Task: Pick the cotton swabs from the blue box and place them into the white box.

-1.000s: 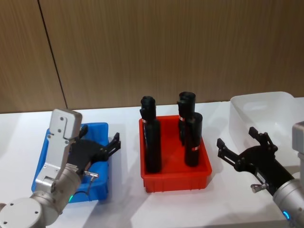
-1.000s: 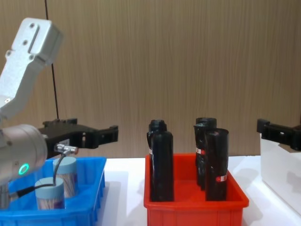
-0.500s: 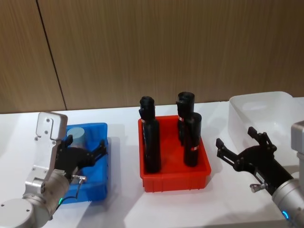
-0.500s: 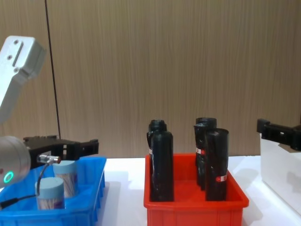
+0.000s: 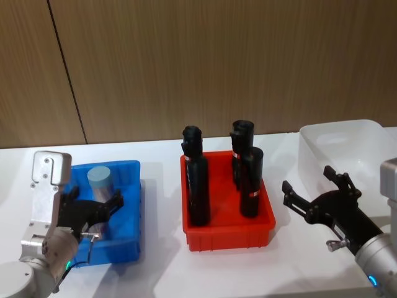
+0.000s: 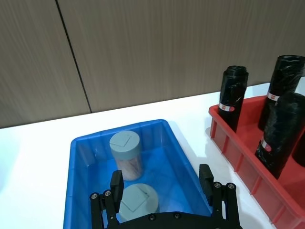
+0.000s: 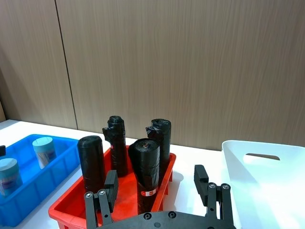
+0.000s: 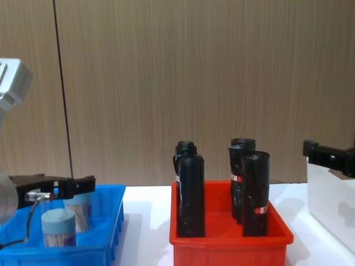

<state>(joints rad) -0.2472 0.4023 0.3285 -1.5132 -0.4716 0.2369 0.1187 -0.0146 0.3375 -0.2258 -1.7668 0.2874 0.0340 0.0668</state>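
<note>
Two cotton swabs jars with pale blue lids stand in the blue box at the left. In the left wrist view the far jar stands near the back wall of the blue box. The near jar sits just below and between the spread fingers of my left gripper. That left gripper hovers open over the box, holding nothing. My right gripper hangs open and empty between the red bin and the white box at the right.
A red bin with four tall black bottles stands in the middle, between the blue and white boxes. A wooden wall runs behind the white table.
My left arm has drawn back to the left and sunk lower, so its gripper now sits over the blue box and the far jar is uncovered. The right arm has stayed still.
</note>
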